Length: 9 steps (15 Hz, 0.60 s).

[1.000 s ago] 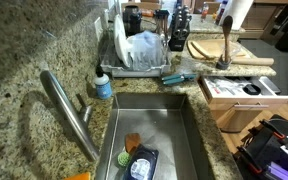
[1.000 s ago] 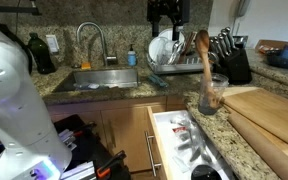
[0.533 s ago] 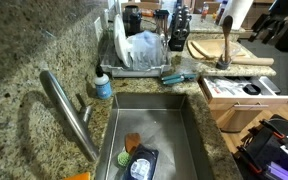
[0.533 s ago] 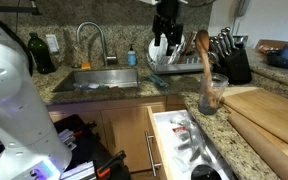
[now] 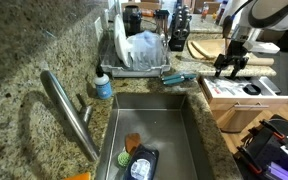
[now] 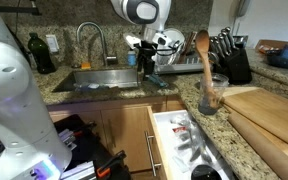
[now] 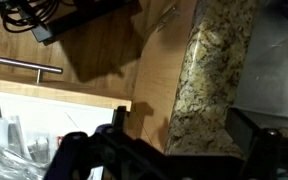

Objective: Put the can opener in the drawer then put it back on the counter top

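Observation:
The can opener (image 5: 179,76), with teal handles, lies on the granite counter between the sink and the dish rack. My gripper (image 5: 231,67) hangs to its right, over the counter edge beside the open drawer (image 5: 242,92), and is apart from the can opener. The fingers are spread and hold nothing. In an exterior view the gripper (image 6: 147,68) hangs in front of the dish rack, with the open drawer (image 6: 189,140) below it. The wrist view shows the open jaws (image 7: 182,140) above a strip of granite counter (image 7: 212,70) and the drawer's corner (image 7: 24,125).
The sink (image 5: 154,125) holds a sponge and a dark blue thing with a white label. The faucet (image 5: 69,110) and a soap bottle (image 5: 103,86) are at its left. A dish rack (image 5: 139,50), a cutting board (image 5: 214,48), a jar with a wooden spoon (image 6: 209,92) and a knife block (image 6: 230,55) stand around.
The arm has swung down from higher up and farther right. The gripper now hangs low, near the counter edge by the open drawer. The can opener has not moved.

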Tool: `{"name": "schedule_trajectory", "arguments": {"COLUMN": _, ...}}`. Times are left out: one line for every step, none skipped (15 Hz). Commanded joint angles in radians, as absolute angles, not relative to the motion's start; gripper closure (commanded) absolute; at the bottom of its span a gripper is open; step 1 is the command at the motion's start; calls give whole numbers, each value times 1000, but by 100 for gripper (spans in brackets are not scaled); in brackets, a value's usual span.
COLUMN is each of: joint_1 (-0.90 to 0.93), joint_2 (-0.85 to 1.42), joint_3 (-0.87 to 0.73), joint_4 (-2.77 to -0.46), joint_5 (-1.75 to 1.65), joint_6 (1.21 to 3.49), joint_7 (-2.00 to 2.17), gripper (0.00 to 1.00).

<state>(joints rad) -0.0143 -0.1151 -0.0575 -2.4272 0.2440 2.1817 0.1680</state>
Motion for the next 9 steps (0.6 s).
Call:
{"name": "schedule_trajectory", "arguments": {"joint_1": -29, "joint_2": -65, "joint_3": -49, "joint_4": -2388, "joint_5": 286, "joint_6": 2277, "joint_7": 267, "gripper": 0}}
{"name": "schedule_trajectory", "arguments": {"joint_1": -25, "joint_2": -44, "joint_3": -44, "joint_4": -2372, "joint_5": 312, "joint_6": 2290, "joint_7": 310, "gripper": 0}}
{"name": "schedule_trajectory", "arguments": {"joint_1": -16, "joint_2": -16, "joint_3": -35, "joint_4": -2359, "joint_5": 345, "joint_6": 2326, "joint_7": 358, "gripper": 0}}
{"name": "schedule_trajectory", "arguments": {"joint_1": -7, "joint_2": 15, "joint_3": -25, "joint_4": -2352, "joint_5": 373, "joint_6": 2372, "joint_7": 410, "gripper": 0}}
{"name": "schedule_trajectory", "arguments": {"joint_1": 6, "joint_2": 40, "joint_3": -10, "joint_4": -2354, "joint_5": 401, "joint_6": 2433, "joint_7": 464, "gripper": 0}}
{"name": "schedule_trajectory", "arguments": {"joint_1": 18, "joint_2": 61, "joint_3": 5, "joint_4": -2358, "joint_5": 417, "joint_6": 2491, "joint_7": 525, "gripper": 0}}
{"name": "schedule_trajectory", "arguments": {"joint_1": 36, "joint_2": 69, "joint_3": 23, "joint_4": -2374, "joint_5": 425, "joint_6": 2553, "joint_7": 599, "gripper": 0}}
{"name": "schedule_trajectory", "arguments": {"joint_1": 12, "joint_2": 23, "joint_3": 0, "joint_4": -2379, "joint_5": 392, "joint_6": 2470, "joint_7": 506, "gripper": 0}}
{"name": "schedule_trajectory", "arguments": {"joint_1": 25, "joint_2": 43, "joint_3": 9, "joint_4": -2379, "joint_5": 390, "joint_6": 2493, "joint_7": 531, "gripper": 0}}
